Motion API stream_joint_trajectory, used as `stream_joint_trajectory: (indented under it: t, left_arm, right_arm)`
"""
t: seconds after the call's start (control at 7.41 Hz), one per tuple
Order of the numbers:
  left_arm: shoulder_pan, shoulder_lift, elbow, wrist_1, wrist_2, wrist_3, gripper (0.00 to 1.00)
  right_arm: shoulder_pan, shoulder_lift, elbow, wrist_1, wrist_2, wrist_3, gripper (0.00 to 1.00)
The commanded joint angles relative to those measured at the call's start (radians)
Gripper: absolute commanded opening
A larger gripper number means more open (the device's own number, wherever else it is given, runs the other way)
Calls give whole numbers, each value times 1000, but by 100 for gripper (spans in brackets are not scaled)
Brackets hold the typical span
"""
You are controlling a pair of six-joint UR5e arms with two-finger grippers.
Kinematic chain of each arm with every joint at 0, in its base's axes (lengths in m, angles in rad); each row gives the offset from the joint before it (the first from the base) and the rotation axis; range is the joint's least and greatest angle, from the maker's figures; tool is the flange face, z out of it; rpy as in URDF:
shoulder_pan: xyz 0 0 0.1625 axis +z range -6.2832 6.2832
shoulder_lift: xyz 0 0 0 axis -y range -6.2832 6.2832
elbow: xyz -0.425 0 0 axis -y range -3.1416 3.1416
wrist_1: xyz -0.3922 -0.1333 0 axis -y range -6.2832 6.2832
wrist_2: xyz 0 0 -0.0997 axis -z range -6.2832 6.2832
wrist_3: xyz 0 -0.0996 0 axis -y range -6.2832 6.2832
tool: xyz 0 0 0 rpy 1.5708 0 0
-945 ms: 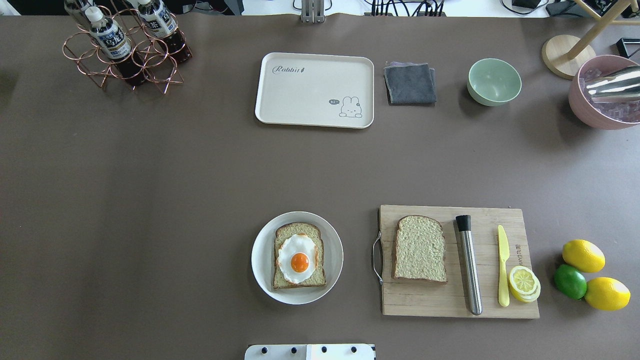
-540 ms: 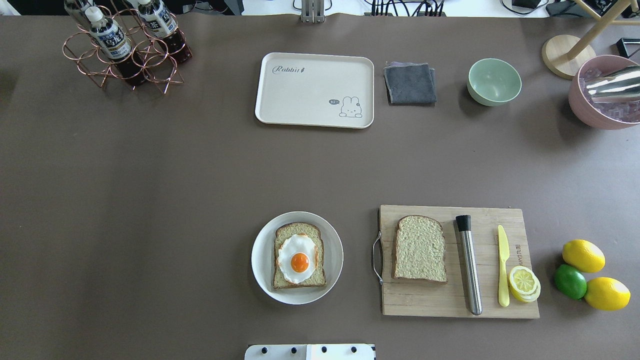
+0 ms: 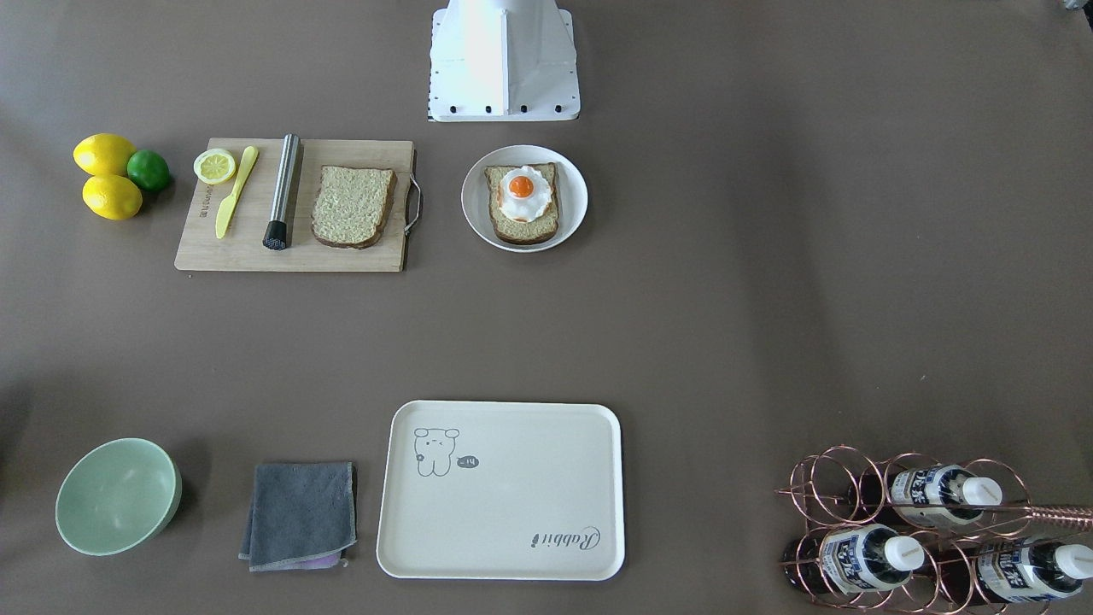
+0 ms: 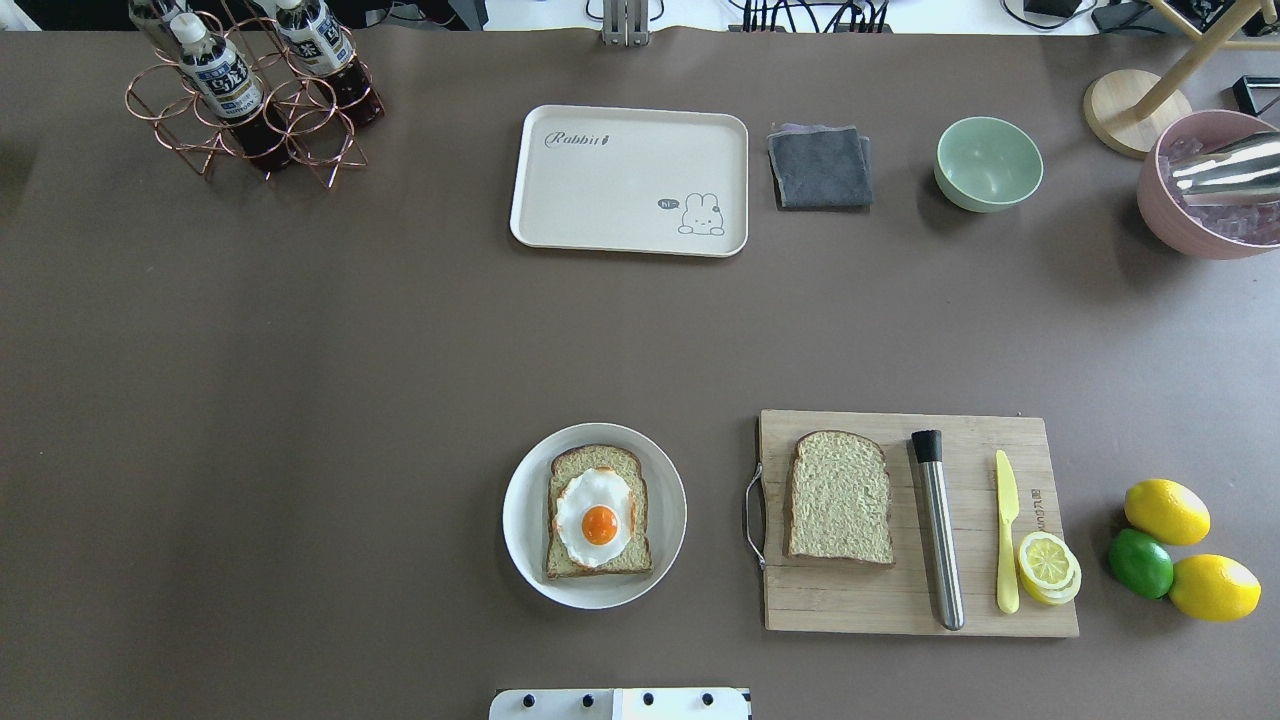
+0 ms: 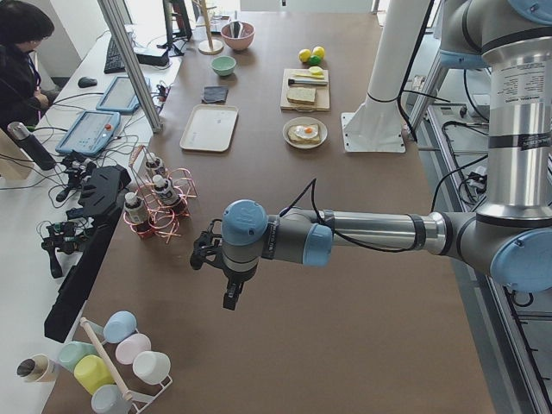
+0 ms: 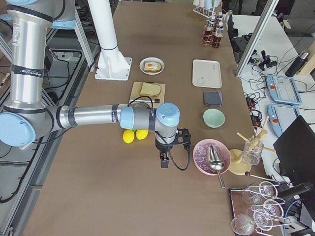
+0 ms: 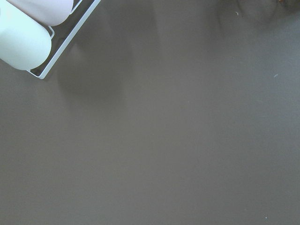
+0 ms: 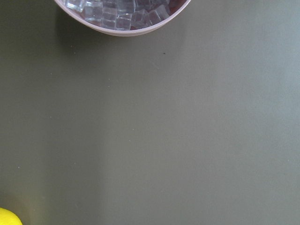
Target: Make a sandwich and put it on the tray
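Tan bread slice (image 4: 839,497) stays at three o'clock of the egg-topped slice (image 4: 598,510): nothing has moved, so assembly is unstarted. I cannot tell how far the left gripper (image 5: 230,299) or the right gripper (image 6: 164,162) is open.

Wooden cutting board (image 4: 900,600) with steel muddler (image 4: 940,540), yellow knife (image 4: 1006,530), lemon slices (image 4: 1047,565), lemons (image 4: 1167,511) and lime (image 4: 1140,563) just beside it, grey cloth (image 4: 820,167), green bowl (image 4: 988,163), copper bottle rack (image 4: 250,100), all on brown bench (image 4: 300,400)
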Motion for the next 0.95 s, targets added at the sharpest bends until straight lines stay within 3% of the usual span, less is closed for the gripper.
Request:
stream_joint_trajectory:
  t: [0.0,0.14,0.41,0.68,0.81]
  left_arm:
    - [-1,8,21,-31,-4,11,99]
    - [-1,5,15,-39,-10,9,99]
    - [1,2,13,-184,-11,0,99]
    - [63,-43,-4,-212,-126,-9,97]
    - [73,-45,-31,-229,-158,-83,99]
  right_arm:
    - [2,0,0,-2,0,2,100]
    - [2,1,1,0,-2,2,100]
    - [2,6,9,8,-3,-2,100]
    - [2,6,10,77,24,17,100]
    - [1,15,16,80,88,60,100]
